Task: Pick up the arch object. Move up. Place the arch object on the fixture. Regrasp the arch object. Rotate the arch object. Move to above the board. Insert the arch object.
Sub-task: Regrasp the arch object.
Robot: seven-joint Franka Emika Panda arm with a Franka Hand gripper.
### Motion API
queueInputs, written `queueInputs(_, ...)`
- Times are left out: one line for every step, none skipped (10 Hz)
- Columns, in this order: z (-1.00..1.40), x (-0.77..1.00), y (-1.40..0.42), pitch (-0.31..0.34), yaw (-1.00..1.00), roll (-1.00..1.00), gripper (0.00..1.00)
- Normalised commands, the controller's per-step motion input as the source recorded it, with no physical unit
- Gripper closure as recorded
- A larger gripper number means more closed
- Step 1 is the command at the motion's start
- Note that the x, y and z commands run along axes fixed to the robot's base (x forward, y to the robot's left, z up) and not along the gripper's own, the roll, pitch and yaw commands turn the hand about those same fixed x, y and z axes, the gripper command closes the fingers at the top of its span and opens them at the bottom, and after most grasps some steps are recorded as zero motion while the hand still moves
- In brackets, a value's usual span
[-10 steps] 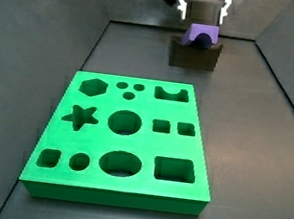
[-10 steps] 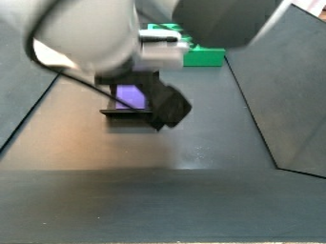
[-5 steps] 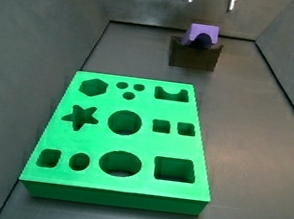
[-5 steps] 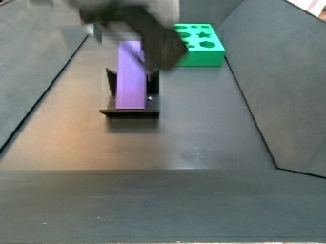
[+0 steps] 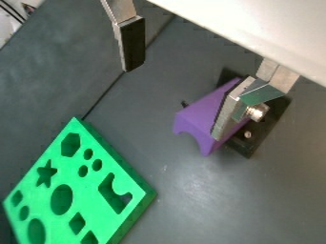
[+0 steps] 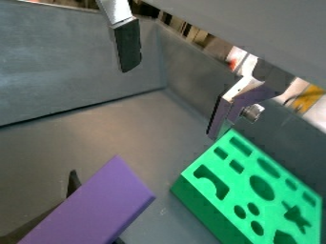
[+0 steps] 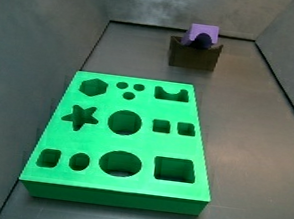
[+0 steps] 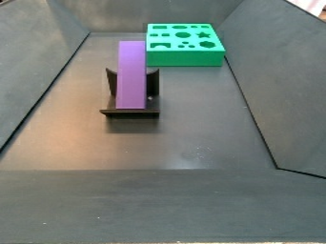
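The purple arch [image 8: 132, 72] lies along the fixture [image 8: 130, 107], resting in its scooped top, with nothing touching it. The green board [image 7: 124, 138] sits well apart on the dark floor. The gripper [image 5: 192, 65] shows only in the wrist views, up above the arch, jaws spread wide with nothing between the pads [image 5: 132, 43].

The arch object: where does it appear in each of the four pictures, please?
Wrist view: the arch object lies beside the gripper, whose fingers are open, nothing between them.
Wrist view: it is a purple slab in the near corner.
Side view: its end sits on the fixture, far end of the floor.
Side view: it lies lengthwise on the fixture.
Shared landmark: the board.
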Motion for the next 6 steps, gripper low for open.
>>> queueInputs(0.08, -0.02, -0.36, 0.023, 0.02, 1.00, 0.00)
queueInputs(0.07, -0.03, -0.09, 0.020, 0.02, 1.00, 0.00)
queueInputs(0.05, -0.03, -0.04, 0.018, 0.03, 1.00, 0.00)
queueInputs(0.02, -0.01, -0.04, 0.014, 0.03, 1.00, 0.00)
queueInputs(0.01, 0.00, -0.03, 0.011, 0.03, 1.00, 0.00)
queueInputs(0.02, 0.00, -0.03, 0.009, 0.03, 1.00, 0.00)
